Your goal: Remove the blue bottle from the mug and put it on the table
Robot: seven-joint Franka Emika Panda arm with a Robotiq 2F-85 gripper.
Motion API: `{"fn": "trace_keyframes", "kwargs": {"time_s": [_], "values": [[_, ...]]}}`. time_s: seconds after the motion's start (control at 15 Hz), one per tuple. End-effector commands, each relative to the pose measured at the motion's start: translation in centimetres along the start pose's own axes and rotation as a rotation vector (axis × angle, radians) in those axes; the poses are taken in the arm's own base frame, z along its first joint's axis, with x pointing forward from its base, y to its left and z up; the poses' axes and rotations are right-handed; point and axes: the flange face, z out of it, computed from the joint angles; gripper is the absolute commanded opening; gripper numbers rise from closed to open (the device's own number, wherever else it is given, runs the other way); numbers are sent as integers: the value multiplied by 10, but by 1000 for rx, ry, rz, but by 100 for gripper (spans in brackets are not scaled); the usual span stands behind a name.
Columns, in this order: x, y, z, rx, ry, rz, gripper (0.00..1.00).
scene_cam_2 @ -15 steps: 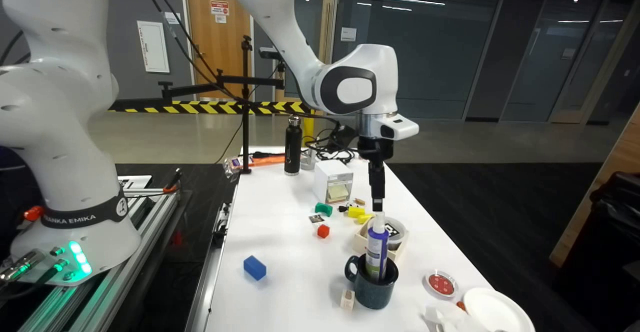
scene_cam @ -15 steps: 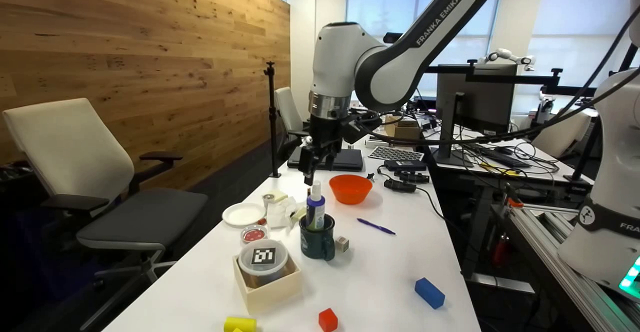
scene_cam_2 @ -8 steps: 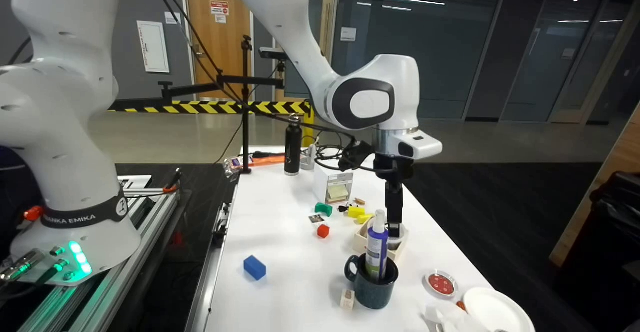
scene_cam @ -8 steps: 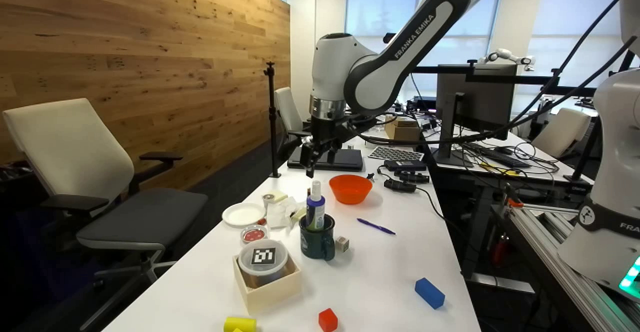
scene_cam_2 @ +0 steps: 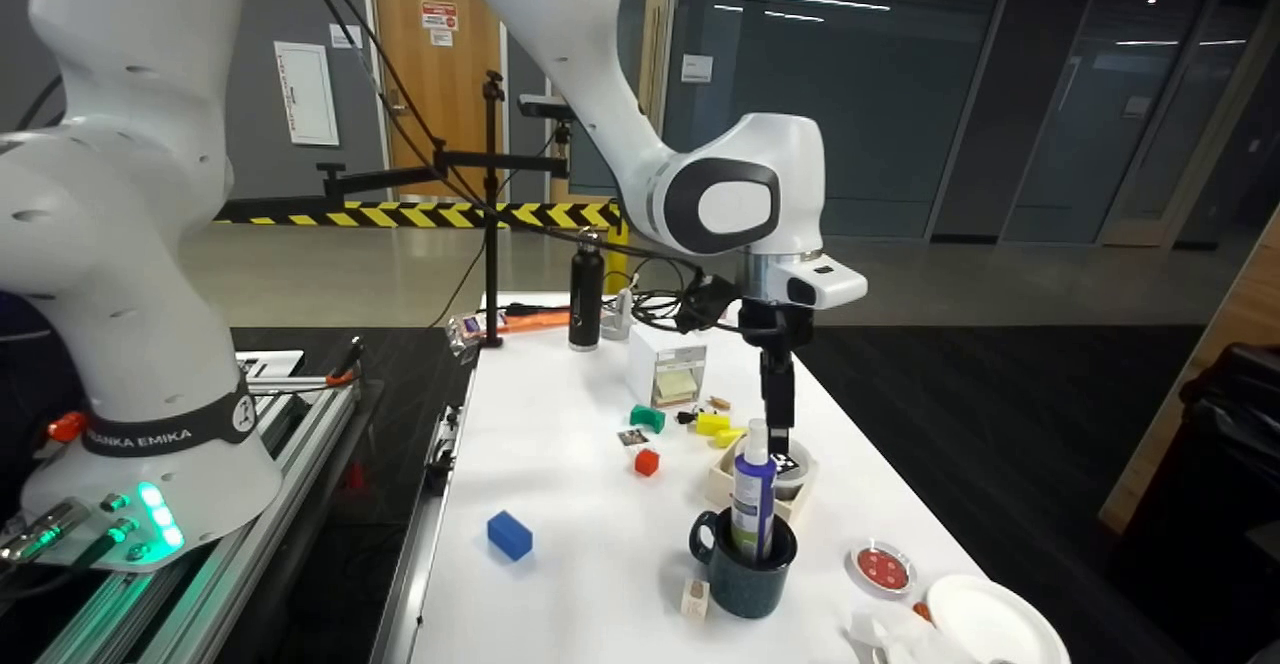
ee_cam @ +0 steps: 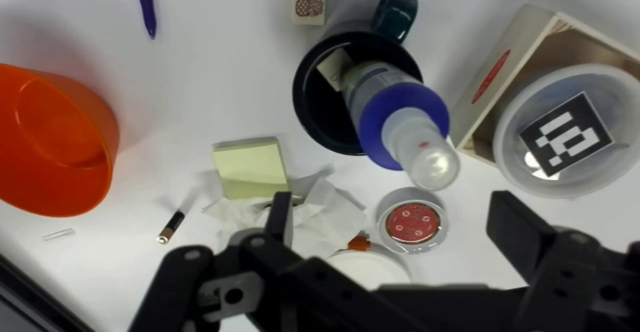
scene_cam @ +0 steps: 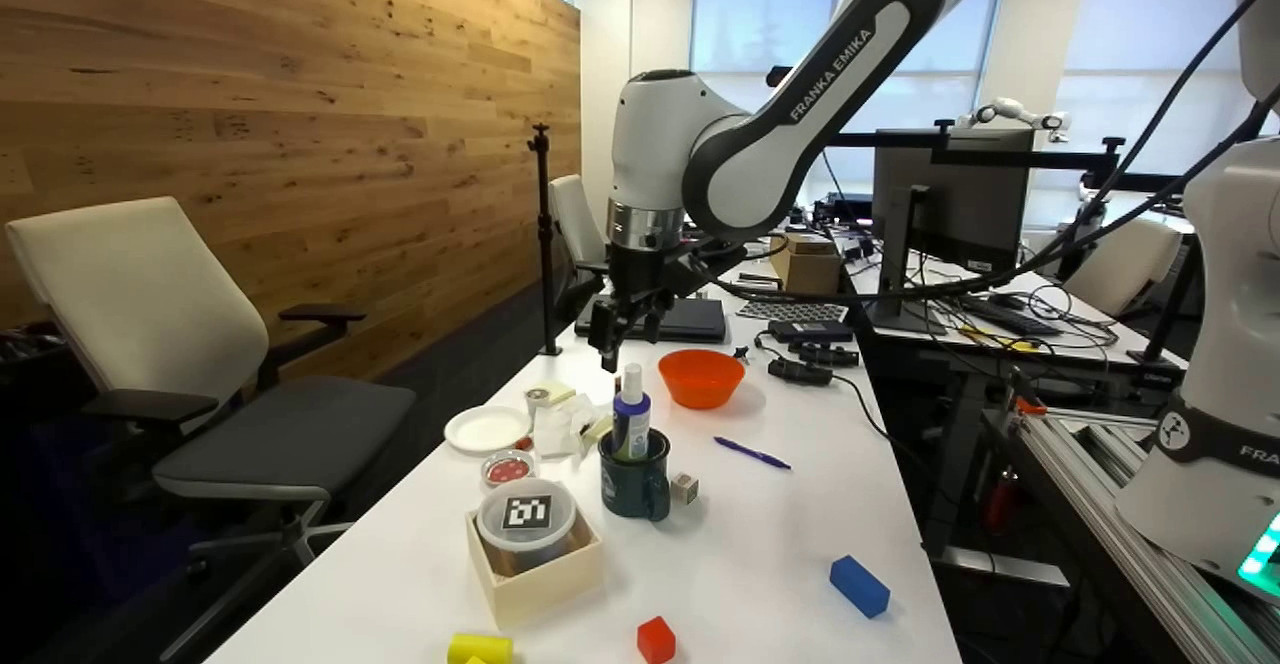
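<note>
The blue bottle stands in the dark teal mug, with its clear cap pointing up and its lower part hidden by the mug. Both also show in an exterior view, the bottle above the mug. In the wrist view the bottle leans in the mug. My gripper is open and empty, its fingers wide apart. The cap top lies just ahead of the gap. In an exterior view the gripper hangs above and behind the bottle. The white table carries everything.
A wooden box with a lidded tub stands close to the mug. A small stamp cube sits by the mug handle. An orange bowl, a red tin, sticky notes and a blue block lie around.
The arm came lower and moved sideways relative to the bottle, then shifted slightly back over the last half second. The bottle and mug have not moved.
</note>
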Motion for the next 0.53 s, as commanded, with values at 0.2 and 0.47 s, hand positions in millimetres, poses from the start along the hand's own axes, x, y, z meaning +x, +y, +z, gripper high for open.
{"fn": "trace_keyframes", "kwargs": {"time_s": [0.2,0.47], "values": [[9,-19,-18,37,28,1,100],[15,-25,-18,30,44,9,100]]}}
